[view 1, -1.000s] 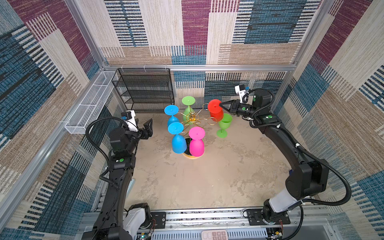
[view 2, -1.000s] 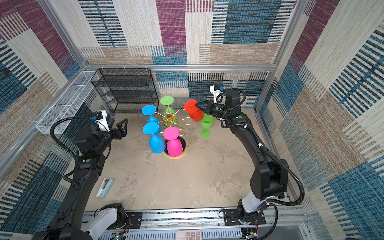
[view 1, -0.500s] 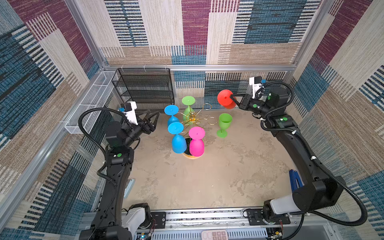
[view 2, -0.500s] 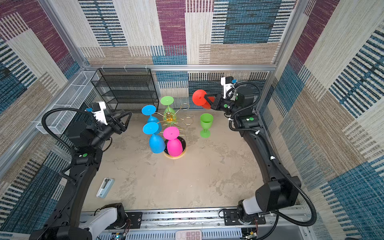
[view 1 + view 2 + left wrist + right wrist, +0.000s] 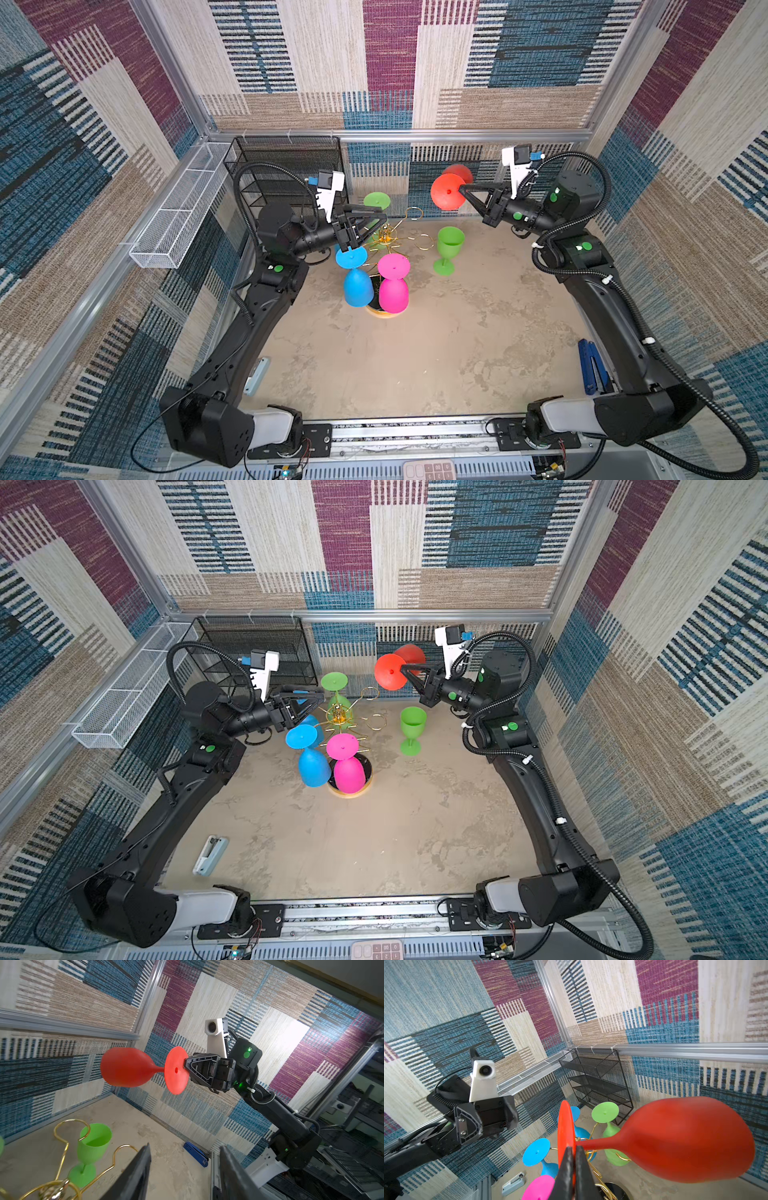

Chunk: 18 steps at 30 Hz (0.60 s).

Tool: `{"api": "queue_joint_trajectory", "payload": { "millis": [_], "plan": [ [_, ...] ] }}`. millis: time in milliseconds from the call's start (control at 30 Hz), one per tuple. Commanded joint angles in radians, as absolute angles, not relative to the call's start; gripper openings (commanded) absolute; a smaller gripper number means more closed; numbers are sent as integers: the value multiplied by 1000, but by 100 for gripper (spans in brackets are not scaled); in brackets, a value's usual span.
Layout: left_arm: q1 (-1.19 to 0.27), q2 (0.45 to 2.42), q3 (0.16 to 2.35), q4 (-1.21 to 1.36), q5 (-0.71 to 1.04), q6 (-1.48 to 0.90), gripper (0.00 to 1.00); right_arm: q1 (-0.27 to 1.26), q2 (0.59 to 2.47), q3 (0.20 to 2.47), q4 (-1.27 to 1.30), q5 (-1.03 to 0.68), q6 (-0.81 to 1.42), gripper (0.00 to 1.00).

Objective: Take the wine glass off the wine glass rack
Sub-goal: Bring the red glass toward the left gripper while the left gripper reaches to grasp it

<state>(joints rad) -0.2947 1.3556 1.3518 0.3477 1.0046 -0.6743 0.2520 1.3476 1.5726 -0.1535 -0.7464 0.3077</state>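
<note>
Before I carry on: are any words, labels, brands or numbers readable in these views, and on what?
None can be read as text.
On the pale keypad: key markings, too small to read.
On the blue stapler-like item: a white mark near its end, too blurred to read.

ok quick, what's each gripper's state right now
left gripper: open, nothing between its fingers
right gripper: shut on the red wine glass, pinching the rim of its foot
</note>
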Motion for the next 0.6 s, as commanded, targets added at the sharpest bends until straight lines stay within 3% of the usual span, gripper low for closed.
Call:
{"api": "queue_joint_trajectory", "payload": {
  "millis": [0, 567],
  "plan": [
    [-334, 1397, 1404, 377, 1034, -698, 54, 290, 1330, 1580, -129, -767, 235, 0],
    [-416, 1532, 1480, 494, 1023, -764, 45, 389, 1336, 1556, -109, -785, 247, 0]
  ]
}}
